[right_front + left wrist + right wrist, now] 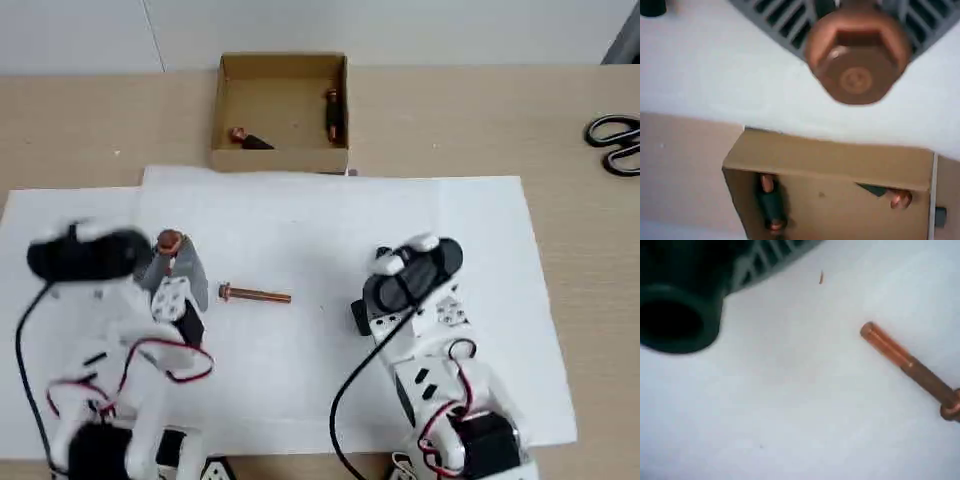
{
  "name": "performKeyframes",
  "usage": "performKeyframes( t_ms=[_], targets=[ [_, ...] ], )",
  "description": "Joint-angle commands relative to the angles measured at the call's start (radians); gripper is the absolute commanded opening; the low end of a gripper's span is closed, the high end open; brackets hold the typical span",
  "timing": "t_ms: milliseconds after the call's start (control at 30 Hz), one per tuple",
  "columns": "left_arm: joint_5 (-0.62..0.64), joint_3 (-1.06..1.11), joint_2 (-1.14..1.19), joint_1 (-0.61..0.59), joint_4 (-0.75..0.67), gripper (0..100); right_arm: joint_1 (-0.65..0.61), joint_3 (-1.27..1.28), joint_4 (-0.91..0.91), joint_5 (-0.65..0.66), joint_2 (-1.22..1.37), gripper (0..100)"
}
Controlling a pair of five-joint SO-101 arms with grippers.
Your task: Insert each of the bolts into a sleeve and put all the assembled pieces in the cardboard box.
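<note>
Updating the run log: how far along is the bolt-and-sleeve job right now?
Done: two assembled pieces lie in the cardboard box. In hand: the left tool grips a bolt, the right tool holds a sleeve; they aren't joined yet. Left: that insertion, boxing it, and the loose bolt on the white paper, which needs a sleeve.

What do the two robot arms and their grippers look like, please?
The left arm and right arm are both white plastic shells with black motor blocks. Loose red wires loop along each, and a black cable trails from each. The fingers are grey plastic with ribbed slots.
</note>
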Motion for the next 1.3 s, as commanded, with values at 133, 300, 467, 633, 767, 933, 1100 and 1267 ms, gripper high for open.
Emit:
performKeyframes(
  t_ms=[133,300,467,633,767,933,1100,1267],
  targets=[
    [0.153,0.168,-0.186,0.003,-0.117,1,-0.062,0.117,-0.125,-0.017,-0.070,0.2],
    [0.238,0.203,-0.184,0.057,-0.206,1,-0.194,0.198,-0.251,-0.015,-0.073,0.2],
    [0.265,0.222,-0.184,0.117,-0.328,1,-0.263,0.282,-0.427,-0.014,-0.073,0.2],
    [0.261,0.306,-0.184,0.160,-0.423,1,-0.266,0.368,-0.607,-0.012,-0.073,0.2],
    [0.221,0.389,-0.184,0.229,-0.483,1,-0.285,0.367,-0.608,-0.015,-0.071,0.2],
    [0.218,0.424,-0.184,0.328,-0.588,1,-0.344,0.367,-0.573,-0.014,-0.071,0.2],
    [0.126,0.423,-0.184,0.358,-0.640,1,-0.372,0.367,-0.496,-0.015,-0.071,0.2],
    [0.094,0.401,-0.184,0.358,-0.637,1,-0.369,0.367,-0.444,-0.015,-0.071,0.2]
  ],
)
